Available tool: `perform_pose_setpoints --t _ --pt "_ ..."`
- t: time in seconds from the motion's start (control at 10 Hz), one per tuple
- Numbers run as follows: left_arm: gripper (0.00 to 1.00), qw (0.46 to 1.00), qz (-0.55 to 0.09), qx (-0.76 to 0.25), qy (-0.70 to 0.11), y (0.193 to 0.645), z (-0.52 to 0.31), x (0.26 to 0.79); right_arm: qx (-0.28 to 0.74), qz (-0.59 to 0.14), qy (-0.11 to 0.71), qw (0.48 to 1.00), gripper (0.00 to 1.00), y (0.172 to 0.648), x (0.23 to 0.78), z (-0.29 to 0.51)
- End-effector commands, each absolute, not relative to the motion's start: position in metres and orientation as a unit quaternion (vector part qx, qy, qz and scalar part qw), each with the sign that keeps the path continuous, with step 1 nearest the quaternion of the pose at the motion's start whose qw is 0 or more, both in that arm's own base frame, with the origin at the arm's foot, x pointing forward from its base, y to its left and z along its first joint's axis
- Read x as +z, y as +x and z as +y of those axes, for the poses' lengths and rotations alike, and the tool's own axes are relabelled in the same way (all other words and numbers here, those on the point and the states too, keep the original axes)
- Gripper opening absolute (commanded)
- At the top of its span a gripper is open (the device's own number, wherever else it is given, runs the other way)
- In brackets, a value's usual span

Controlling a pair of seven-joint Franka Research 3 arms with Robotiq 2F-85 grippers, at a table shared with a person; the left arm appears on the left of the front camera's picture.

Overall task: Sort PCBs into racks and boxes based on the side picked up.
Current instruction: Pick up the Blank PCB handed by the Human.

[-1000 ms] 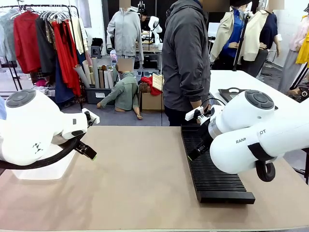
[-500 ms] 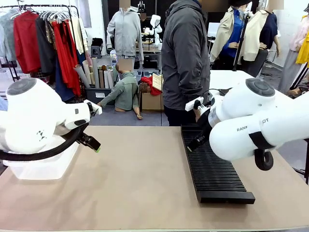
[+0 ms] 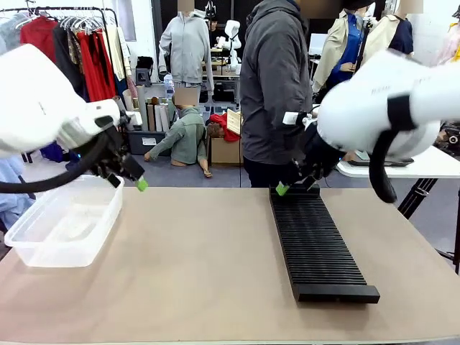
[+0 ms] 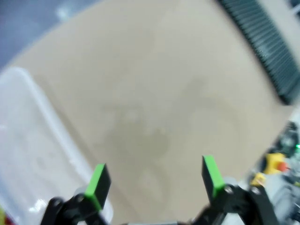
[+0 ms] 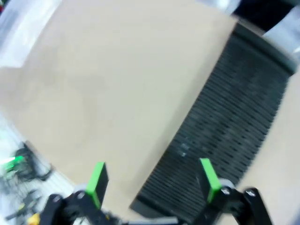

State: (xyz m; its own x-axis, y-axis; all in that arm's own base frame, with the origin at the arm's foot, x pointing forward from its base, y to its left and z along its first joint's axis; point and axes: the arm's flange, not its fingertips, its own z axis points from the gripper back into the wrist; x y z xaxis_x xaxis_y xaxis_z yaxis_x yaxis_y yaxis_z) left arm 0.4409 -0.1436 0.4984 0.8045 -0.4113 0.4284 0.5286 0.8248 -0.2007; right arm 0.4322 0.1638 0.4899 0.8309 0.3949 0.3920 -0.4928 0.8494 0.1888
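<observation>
- Jaws in the front view: the left jaws hang in the air above the far right corner of the clear tub (image 3: 43, 253), with one green pad (image 3: 141, 185) showing at the tip. From this side-on angle it cannot be told how far apart they stand.
- Front view, right side: the right jaws hang just above the far end of the black rack (image 3: 316, 244), again with a single green pad (image 3: 282, 190) in sight. The rack lies lengthwise on the right half of the tan counter (image 3: 194, 273), and the tub sits at the counter's left edge, well apart from the rack. A person (image 3: 277, 86) in a grey jacket stands at the far side, behind the rack's far end.
- Left wrist view: this blurred view gives what the front view does not. The left jaws stand wide apart, their two pads (image 4: 98, 180) with only bare counter (image 4: 154, 93) between them, holding and touching nothing. The tub (image 4: 28, 154) lies at the left and the rack (image 4: 262, 37) crosses the upper right corner.
- Right wrist view: also blurred, it shows the right jaws spread wide, their pads (image 5: 97, 183) clear of everything and gripping nothing. The rack (image 5: 229, 126) runs below and beyond them, with open counter (image 5: 108, 75) beside it.
</observation>
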Motion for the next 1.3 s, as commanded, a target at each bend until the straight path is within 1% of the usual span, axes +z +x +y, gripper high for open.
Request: perform_pose_setpoints --t 0.0,0.1,0.2,0.3,0.4,0.5,0.8,1.0,1.1,1.2 --pt "1.00 0.917 -0.150 -0.255 -0.269 0.461 -0.121 0.510 0.213 -0.112 0.242 0.940 1.00 0.456 0.506 0.143" --pt "1.00 0.889 -0.144 -0.255 -0.352 0.464 -0.104 0.523 0.190 -0.104 0.306 0.927 1.00 0.462 0.516 0.124" --pt "1.00 0.875 -0.152 -0.248 -0.388 0.468 -0.087 0.532 0.155 -0.102 0.366 0.912 1.00 0.467 0.525 0.101" --pt "1.00 0.869 -0.154 -0.236 -0.406 0.473 -0.074 0.535 0.134 -0.095 0.432 0.887 1.00 0.470 0.530 0.077" --pt "1.00 0.853 -0.159 -0.229 -0.441 0.477 -0.057 0.536 0.117 -0.092 0.485 0.862 1.00 0.472 0.532 0.051" --pt "1.00 0.837 -0.180 -0.208 -0.472 0.478 -0.037 0.540 0.095 -0.096 0.532 0.836 1.00 0.473 0.532 0.027" --pt "1.00 0.804 -0.250 -0.149 -0.518 0.466 0.030 0.549 0.059 -0.132 0.610 0.779 1.00 0.458 0.526 -0.033" --pt "1.00 0.785 -0.276 -0.117 -0.541 0.450 0.067 0.541 0.028 -0.150 0.630 0.761 1.00 0.449 0.514 -0.065" --pt "1.00 0.774 -0.282 -0.118 -0.554 0.443 0.076 0.536 0.025 -0.152 0.650 0.744 1.00 0.449 0.508 -0.073" --pt "1.00 0.771 -0.279 -0.106 -0.562 0.442 0.082 0.526 0.021 -0.150 0.657 0.739 1.00 0.451 0.503 -0.076"
